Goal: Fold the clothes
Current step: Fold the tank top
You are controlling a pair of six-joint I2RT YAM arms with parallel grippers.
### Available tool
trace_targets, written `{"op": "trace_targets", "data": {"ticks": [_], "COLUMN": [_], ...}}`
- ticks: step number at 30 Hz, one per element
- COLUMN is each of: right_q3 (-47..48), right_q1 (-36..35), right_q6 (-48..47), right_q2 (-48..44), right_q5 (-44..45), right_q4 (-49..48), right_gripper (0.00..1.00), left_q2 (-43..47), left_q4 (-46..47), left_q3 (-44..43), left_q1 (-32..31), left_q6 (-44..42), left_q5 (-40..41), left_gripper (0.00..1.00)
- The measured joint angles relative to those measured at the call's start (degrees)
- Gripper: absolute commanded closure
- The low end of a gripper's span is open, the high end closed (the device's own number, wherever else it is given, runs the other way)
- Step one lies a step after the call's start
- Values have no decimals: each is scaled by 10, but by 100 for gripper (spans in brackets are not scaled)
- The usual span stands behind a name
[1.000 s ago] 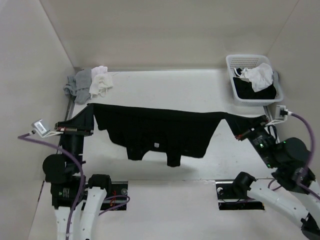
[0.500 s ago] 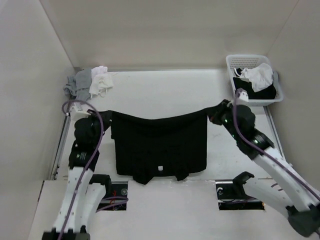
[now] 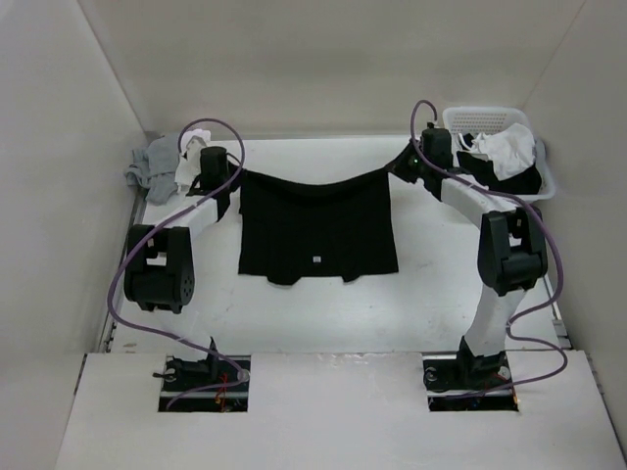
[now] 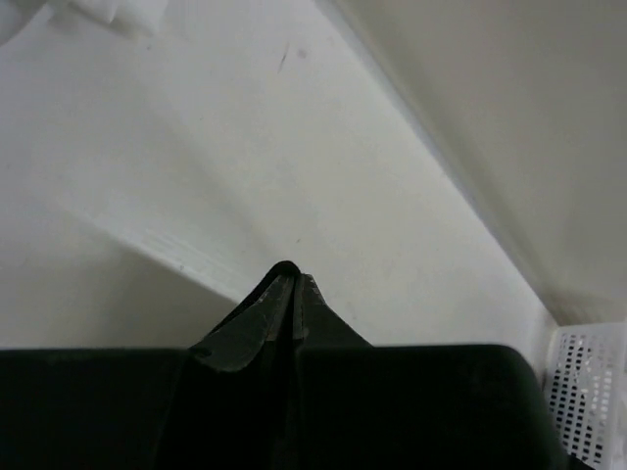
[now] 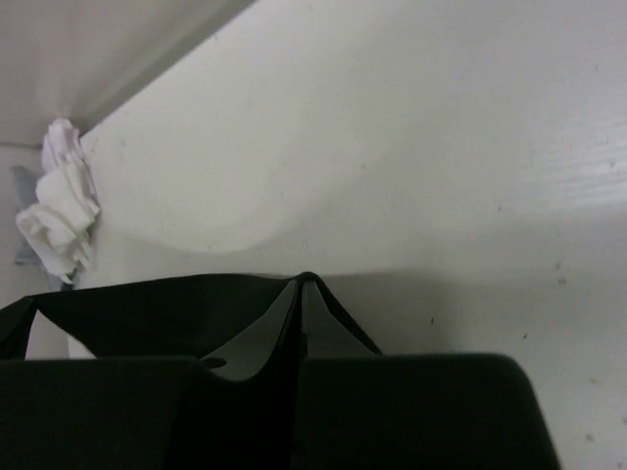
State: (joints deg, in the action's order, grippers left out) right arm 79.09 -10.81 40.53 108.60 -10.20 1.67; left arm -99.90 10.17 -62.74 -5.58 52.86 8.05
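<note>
Black, thin and limp, the top weighs little and slips easily, so it is best held by its corners. As it stands, the left gripper and right gripper are each clamped on one. It is spread just left of the basket — a second ago it was stretched much wider, on the basket's near side.

White table, white plastic basket at its far right corner holding 1 crumpled white garment over dark cloth, small heap of grey and white garments at the far left corner, pale walls around
</note>
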Motion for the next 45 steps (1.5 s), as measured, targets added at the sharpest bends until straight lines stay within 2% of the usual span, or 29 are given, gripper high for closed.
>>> {"op": "trace_targets", "data": {"ticks": [4,7,14,23,29,31,34,36,39,42,45], "right_q3": [9,-36,-226,-416,-537,-566,-597,-610,-610,-591,-554], "right_q1": [15,19,21,19,-4,-15,-28,-31,-31,-31,-31], "right_q6": [2,5,29,69,88,94,101,104,103,101,99], "right_q2": [3,-19,-147,-299,-361,-366,-367,-367,-367,-357,-316], "right_q5": [-10,-13,-18,-18,2,10,24,34,47,57,62], "right_q4": [-12,-39,-91,-168,-183,-185,-184,-184,-188,-189,-200], "right_gripper": [96,96,97,99,98,90,68,56,47,41,41], "left_q2": [-10,2,128,334,369,369,371,379,404,406,357], "left_q4": [11,33,72,102,101,97,88,83,83,79,84], "left_q3": [-25,-1,173,352,452,480,506,513,511,485,419], "left_q1": [4,5,15,19,41,53,81,97,97,44,-62], "left_q6": [-2,-3,6,17,20,21,23,25,28,29,27], "left_q5": [-3,-3,-13,-31,-52,-60,-65,-68,-66,-49,-25], "left_gripper": [100,100,100,100,97,91,73,71,74,74,74]}}
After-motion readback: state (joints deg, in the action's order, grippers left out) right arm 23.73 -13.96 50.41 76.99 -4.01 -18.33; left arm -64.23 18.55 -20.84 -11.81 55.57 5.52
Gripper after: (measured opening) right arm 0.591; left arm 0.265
